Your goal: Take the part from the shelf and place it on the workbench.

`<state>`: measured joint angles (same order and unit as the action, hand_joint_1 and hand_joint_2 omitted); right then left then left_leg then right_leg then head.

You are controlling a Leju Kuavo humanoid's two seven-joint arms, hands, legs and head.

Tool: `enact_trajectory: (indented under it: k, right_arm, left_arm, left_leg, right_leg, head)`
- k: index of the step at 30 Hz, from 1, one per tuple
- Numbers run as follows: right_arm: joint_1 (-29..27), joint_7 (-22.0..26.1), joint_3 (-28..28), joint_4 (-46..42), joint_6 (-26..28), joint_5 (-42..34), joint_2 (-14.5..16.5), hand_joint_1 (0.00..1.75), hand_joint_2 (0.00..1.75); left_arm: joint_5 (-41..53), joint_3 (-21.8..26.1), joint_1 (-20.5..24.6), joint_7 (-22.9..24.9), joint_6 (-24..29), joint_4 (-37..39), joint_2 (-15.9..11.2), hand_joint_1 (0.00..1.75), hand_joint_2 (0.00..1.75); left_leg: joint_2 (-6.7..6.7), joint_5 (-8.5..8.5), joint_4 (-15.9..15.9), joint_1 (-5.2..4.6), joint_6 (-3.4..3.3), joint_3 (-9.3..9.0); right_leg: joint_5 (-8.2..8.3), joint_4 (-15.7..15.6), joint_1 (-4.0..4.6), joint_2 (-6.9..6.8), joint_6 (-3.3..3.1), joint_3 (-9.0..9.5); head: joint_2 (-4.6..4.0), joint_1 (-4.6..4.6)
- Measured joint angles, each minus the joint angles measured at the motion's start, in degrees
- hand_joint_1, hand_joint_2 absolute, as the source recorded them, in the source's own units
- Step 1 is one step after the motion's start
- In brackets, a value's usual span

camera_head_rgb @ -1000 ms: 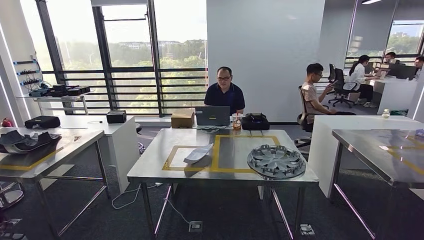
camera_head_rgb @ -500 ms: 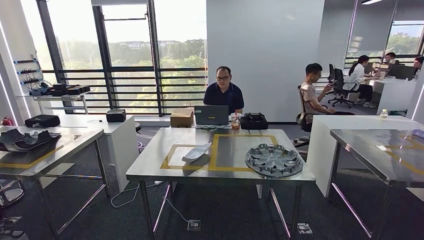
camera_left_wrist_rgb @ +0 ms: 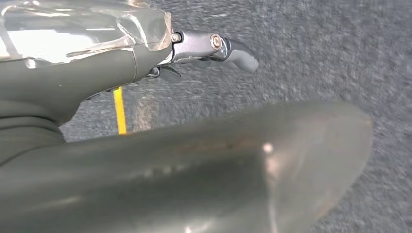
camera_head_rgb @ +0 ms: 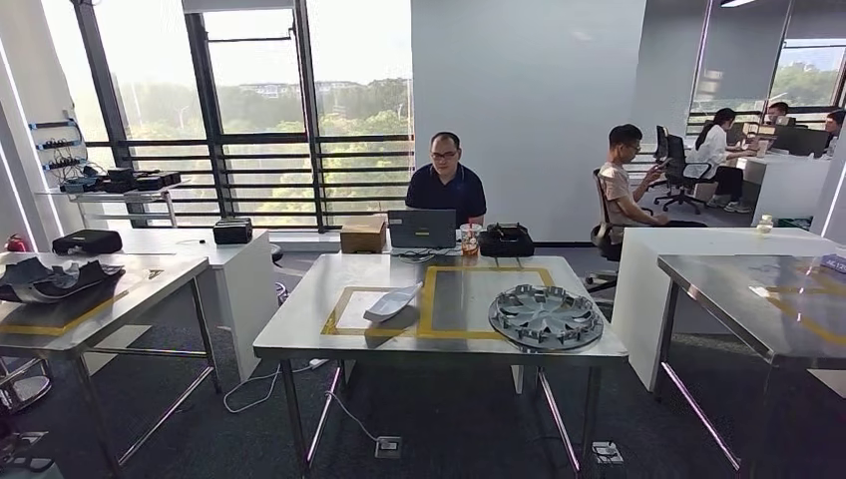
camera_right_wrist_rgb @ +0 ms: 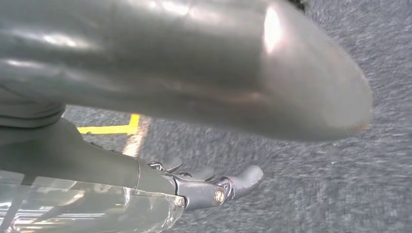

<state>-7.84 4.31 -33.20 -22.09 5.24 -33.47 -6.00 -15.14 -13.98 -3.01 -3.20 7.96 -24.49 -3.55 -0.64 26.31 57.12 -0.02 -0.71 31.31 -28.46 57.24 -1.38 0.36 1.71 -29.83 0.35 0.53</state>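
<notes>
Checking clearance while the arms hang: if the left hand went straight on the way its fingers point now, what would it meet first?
Probably nothing but the grey carpet floor. In the wrist view the left hand points out over bare carpet, though depth is unclear.

Head view faces tables (camera_head_rgb: 439, 344), wrist views — floor (camera_left_wrist_rgb: 316, 48)

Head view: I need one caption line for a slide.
Steel workbench holding a round silver hubcap and a curved pale grey part, a seated person behind.
</notes>
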Motion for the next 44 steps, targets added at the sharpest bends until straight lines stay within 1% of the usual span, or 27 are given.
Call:
enact_trajectory:
  k: [2, 3, 6, 7, 8, 9, 10, 11, 13, 14, 16, 18, 19, 22, 23, 24, 25, 27, 29, 32, 34, 37, 38, 39, 40, 42, 44]
  right_arm:
    - [-0.49, -0.35, 2.54, 0.2, -0.46, 2.85, 0.5, 0.0, 0.0]
    - [-0.54, -0.5, 3.87, 0.22, -0.68, 4.3, 0.78, 0.0, 0.0]
    - [-0.06, -0.94, 7.71, -0.13, -1.3, 8.48, 1.53, 0.0, 0.0]
    - [0.24, -1.09, 8.89, -0.5, -1.51, 9.79, 1.78, 0.0, 0.0]
    - [0.64, -1.25, 10.06, -1.03, -1.7, 11.08, 2.04, 0.0, 0.0]
    - [1.15, -1.38, 11.15, -1.68, -1.87, 12.26, 2.28, 0.0, 0.0]
    - [1.76, -1.49, 12.2, -2.41, -2.04, 13.38, 2.51, 0.0, 0.0]
    - [2.43, -1.61, 13.23, -3.18, -2.22, 14.47, 2.76, 0.0, 0.0]
    - [3.55, -1.84, 15.34, -4.52, -2.55, 16.59, 3.21, 0.0, 0.0]
    - [3.92, -2.04, 16.5, -5.0, -2.74, 17.77, 3.42, 0.0, 0.0]
    - [4.11, -2.42, 18.99, -5.43, -3.13, 20.41, 3.8, 0.0, 0.0]
    - [3.47, -2.8, 21.35, -5.27, -3.51, 23.03, 4.09, 0.0, 0.0]
    - [2.85, -2.97, 22.38, -4.92, -3.68, 24.21, 4.18, 0.0, 0.0]
    - [0.18, -3.48, 24.77, -2.52, -4.09, 26.89, 4.36, 0.0, 0.0]
    - [-0.88, -3.6, 25.37, -1.53, -4.18, 27.47, 4.39, 0.0, 0.0]
    - [-1.93, -3.68, 25.87, -0.57, -4.24, 27.93, 4.41, 0.0, 0.0]
    - [-2.93, -3.73, 26.34, 0.43, -4.3, 28.35, 4.42, 0.0, 0.0]
    - [-4.62, -3.82, 27.23, 2.49, -4.42, 29.14, 4.45, 0.0, 0.0]
    - [-5.79, -4.0, 28.24, 4.22, -4.62, 30.27, 4.6, 0.0, 0.0]
    - [-5.88, -4.22, 29.62, 4.49, -4.86, 32.18, 4.91, 0.0, 0.0]
    - [-4.61, -4.2, 30.25, 3.28, -4.93, 32.8, 5.15, 0.0, 0.0]
    - [-2.13, -4.18, 30.82, 0.74, -5.03, 33.16, 5.61, 0.0, 0.0]
    - [-1.27, -4.18, 30.93, -0.23, -5.04, 33.23, 5.71, 0.0, 0.0]
    - [-0.3, -4.18, 31.05, -1.37, -5.04, 33.27, 5.76, 0.0, 0.0]
    - [0.79, -4.18, 31.17, -2.62, -5.05, 33.3, 5.81, 0.0, 0.0]
    - [2.98, -4.18, 31.41, -5.27, -5.05, 33.31, 5.91, 0.0, 0.0]
    - [3.95, -4.11, 31.56, -6.62, -5.06, 33.32, 5.97, 0.0, 0.0]
  left_arm:
    - [1.26, 1.03, -0.25, 0.27, -0.64, -0.26, 0.22, 0.0, 0.0]
    - [1.9, 1.57, -0.53, 0.39, -0.95, -0.26, 0.33, 0.0, 0.0]
    - [3.75, 3.07, -1.84, 0.83, -1.91, 0.46, 0.58, 0.0, 0.0]
    - [4.33, 3.51, -2.46, 0.99, -2.24, 1.03, 0.7, 0.0, 0.0]
    - [4.9, 3.93, -3.25, 1.14, -2.55, 1.74, 0.82, 0.0, 0.0]
    - [5.45, 4.34, -4.12, 1.26, -2.83, 2.47, 0.96, 0.0, 0.0]
    - [5.96, 4.76, -5.03, 1.36, -3.07, 3.25, 1.08, 0.0, 0.0]
    - [6.44, 5.18, -5.89, 1.44, -3.32, 4.0, 1.16, 0.0, 0.0]
    - [7.4, 6.07, -7.05, 1.61, -3.81, 5.25, 1.31, 0.0, 0.0]
    - [7.94, 6.55, -7.46, 1.72, -4.09, 5.67, 1.38, 0.0, 0.0]
    - [9.16, 7.56, -8.1, 1.97, -4.71, 6.04, 1.56, 0.0, 0.0]
    - [10.37, 8.5, -8.2, 2.18, -5.36, 5.67, 1.87, 0.0, 0.0]
    - [10.9, 8.9, -7.84, 2.22, -5.63, 5.18, 2.03, 0.0, 0.0]
    - [12.08, 9.84, -5.66, 2.25, -6.23, 2.66, 2.45, 0.0, 0.0]
    - [12.38, 10.07, -4.86, 2.28, -6.38, 1.7, 2.58, 0.0, 0.0]
    - [12.6, 10.28, -4.11, 2.32, -6.53, 0.73, 2.69, 0.0, 0.0]
    - [12.78, 10.48, -3.36, 2.37, -6.66, -0.32, 2.79, 0.0, 0.0]
    - [13.1, 10.86, -1.88, 2.46, -6.85, -2.5, 2.93, 0.0, 0.0]
    - [13.61, 11.29, -0.68, 2.55, -7.06, -4.28, 3.01, 0.0, 0.0]
    - [14.46, 11.97, -0.89, 2.78, -7.41, -4.38, 3.0, 0.0, 0.0]
    - [14.74, 12.24, -2.24, 3.05, -7.66, -2.97, 3.07, 0.0, 0.0]
    - [14.81, 12.37, -4.88, 3.22, -7.81, -0.08, 3.28, 0.0, 0.0]
    - [14.81, 12.38, -5.81, 3.22, -7.82, 1.02, 3.34, 0.0, 0.0]
    - [14.81, 12.39, -6.86, 3.22, -7.83, 2.26, 3.38, 0.0, 0.0]
    - [14.81, 12.4, -8.01, 3.22, -7.83, 3.57, 3.4, 0.0, 0.0]
    - [14.81, 12.48, -10.11, 3.22, -7.83, 6.13, 3.34, 0.0, 0.0]
    - [14.85, 12.56, -11.03, 3.26, -7.82, 7.28, 3.21, 0.0, 0.0]
  left_leg:
    - [0.14, 0.27, 0.43, 0.29, 0.42, 0.17]
    - [0.26, 1.16, 1.58, 0.43, 0.67, 0.63]
    - [0.44, 6.78, 11.63, 0.66, 1.34, 5.15]
    - [0.44, 8.1, 15.18, 0.67, 1.43, 6.81]
    - [0.44, 8.29, 16.87, 0.67, 1.41, 7.56]
    - [0.42, 7.43, 16.31, 0.66, 1.31, 7.26]
    - [0.26, 5.68, 13.43, 0.64, 1.11, 5.83]
    - [-0.32, 3.66, 9.14, 0.54, 0.77, 3.68]
    - [-1.85, 1.45, 2.28, 0.05, 0.12, 0.37]
    - [-2.26, 1.23, 0.83, -0.2, -0.11, -0.25]
    - [-1.53, 1.14, 0.4, -0.44, -0.5, -0.2]
    - [-0.6, 0.44, -0.44, -0.19, -1.17, -0.5]
    - [-0.1, 0.04, -0.9, -0.03, -1.52, -0.61]
    - [1.71, -0.48, -1.2, 0.04, -2.0, -0.31]
    - [2.31, -0.53, -1.17, 0.01, -2.01, -0.25]
    - [2.9, -0.56, -1.11, 0.01, -1.97, -0.24]
    - [3.47, -0.55, -1.01, 0.02, -1.89, -0.26]
    - [4.56, -0.39, -0.55, -0.01, -1.5, -0.09]
    - [5.37, -0.08, -0.03, -0.25, -0.87, 0.39]
    - [5.76, 0.04, 0.28, -0.24, -0.19, 0.75]
    - [4.24, 1.68, 2.74, -0.1, 0.32, 1.74]
    - [1.56, 7.28, 13.79, 0.22, 1.12, 7.3]
    - [1.3, 8.15, 16.59, 0.29, 1.23, 8.83]
    - [1.11, 7.84, 17.2, 0.32, 1.24, 9.25]
    - [0.81, 6.48, 15.32, 0.33, 1.15, 8.35]
    - [-1.2, 2.81, 7.05, 0.06, 0.55, 3.94]
    - [-3.16, 1.03, 1.7, -0.32, -0.04, 0.64]
  right_leg:
    - [0.21, -0.01, -0.1, -0.18, -0.71, 0.04]
    - [0.34, -0.05, -0.2, -0.33, -1.02, 0.07]
    - [0.51, -0.09, -0.14, -1.07, -1.65, -0.07]
    - [0.51, -0.08, -0.03, -1.38, -1.73, -0.13]
    - [0.5, -0.07, 0.08, -1.71, -1.75, -0.15]
    - [0.48, -0.07, 0.16, -2.01, -1.76, -0.14]
    - [0.47, -0.08, 0.25, -2.31, -1.76, -0.08]
    - [0.45, -0.08, 0.34, -2.61, -1.76, -0.01]
    - [0.34, -0.06, 0.67, -3.29, -1.59, -0.01]
    - [0.29, -0.07, 0.8, -3.74, -1.45, -0.07]
    - [0.26, -0.31, 0.89, -4.74, -0.96, 0.03]
    - [-0.5, 0.62, 0.78, -4.33, -0.64, -0.2]
    - [-1.69, 2.62, 0.72, -3.41, -0.73, -1.05]
    - [-6.7, 13.6, 0.51, -0.86, -1.14, -6.07]
    - [-7.33, 15.8, 0.5, -0.66, -0.91, -7.08]
    - [-7.0, 15.8, 0.48, -0.55, -0.49, -7.08]
    - [-5.75, 13.39, 0.41, -0.37, 0.07, -5.95]
    - [-2.33, 5.18, 0.19, 1.02, 0.86, -2.07]
    - [-0.42, 0.33, 0.11, 2.0, 0.39, 0.31]
    - [0.02, -0.11, 0.21, 1.19, -0.89, 0.71]
    - [0.18, -0.25, -0.06, 0.5, -1.53, 0.66]
    - [0.01, -0.27, 0.14, -1.31, -2.09, 0.58]
    - [-0.06, -0.26, 0.24, -2.13, -2.17, 0.54]
    - [-0.14, -0.26, 0.32, -2.89, -2.23, 0.51]
    - [-0.22, -0.26, 0.39, -3.56, -2.24, 0.51]
    - [-0.41, -0.27, 0.54, -4.43, -2.1, 0.69]
    - [-0.61, -0.35, 0.7, -4.89, -1.78, 0.67]
  head:
    - [0.0, 0.06]
    - [0.0, 0.12]
    - [0.01, 0.35]
    - [0.01, 0.39]
    - [0.0, 0.41]
    - [0.01, 0.44]
    - [0.01, 0.45]
    - [0.01, 0.46]
    - [0.01, 0.45]
    - [0.01, 0.44]
    - [0.02, 0.42]
    - [0.02, 0.37]
    - [0.02, 0.32]
    - [0.01, 0.13]
    - [0.01, 0.09]
    - [0.01, 0.07]
    - [0.01, 0.04]
    - [0.01, -0.02]
    - [0.0, -0.03]
    - [0.0, 0.07]
    - [0.01, 0.28]
    - [0.0, 0.52]
    - [0.0, 0.52]
    - [0.0, 0.52]
    - [0.0, 0.52]
    - [0.0, 0.53]
    - [0.0, 0.47]
